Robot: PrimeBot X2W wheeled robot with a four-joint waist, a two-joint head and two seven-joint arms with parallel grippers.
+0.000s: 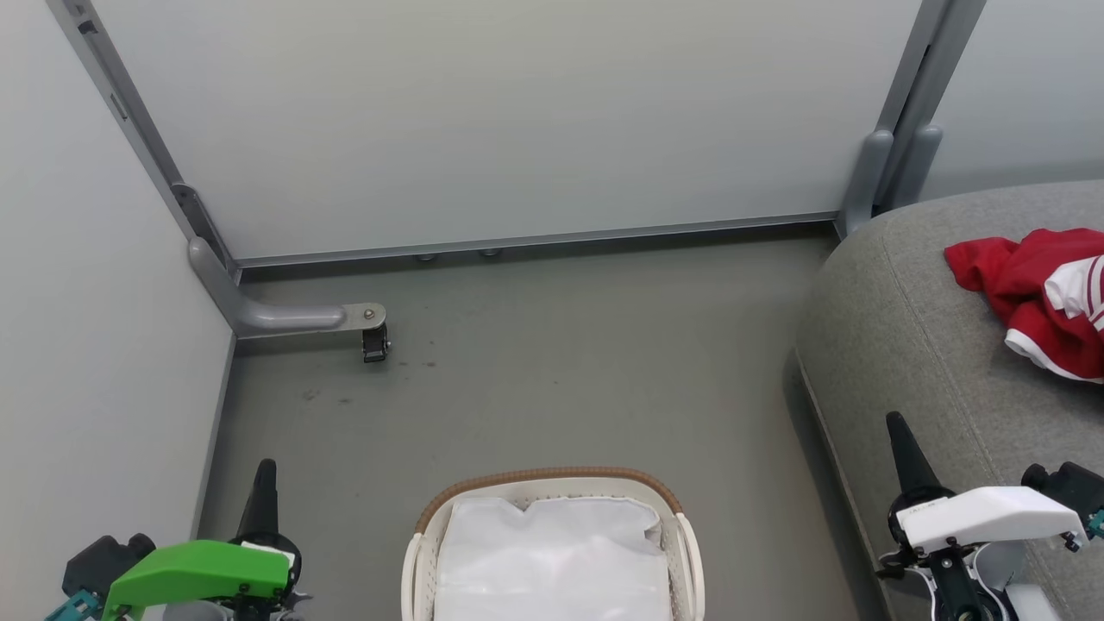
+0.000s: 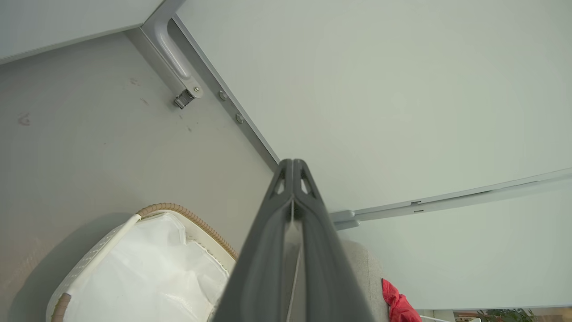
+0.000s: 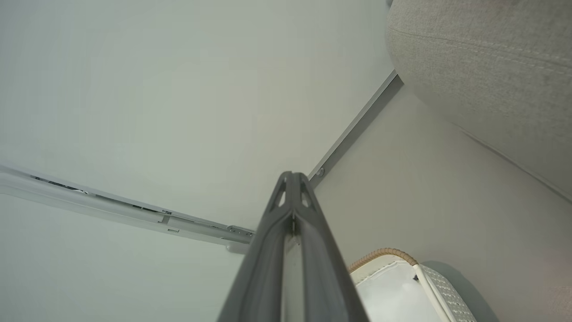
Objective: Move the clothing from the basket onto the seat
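I count one basket (image 1: pixel 552 477), one seat (image 1: pixel 897 328), one red heap of clothing (image 1: pixel 1026 285) and two grippers; how many garments make up the heap I cannot tell. The clothing lies on the seat, well apart from the basket, which holds a white liner (image 1: pixel 552 552). My left gripper (image 1: pixel 265 470) and right gripper (image 1: pixel 893 423) are both closed, empty. My head view gives the heap's white stripes, the left wrist view just a red corner.
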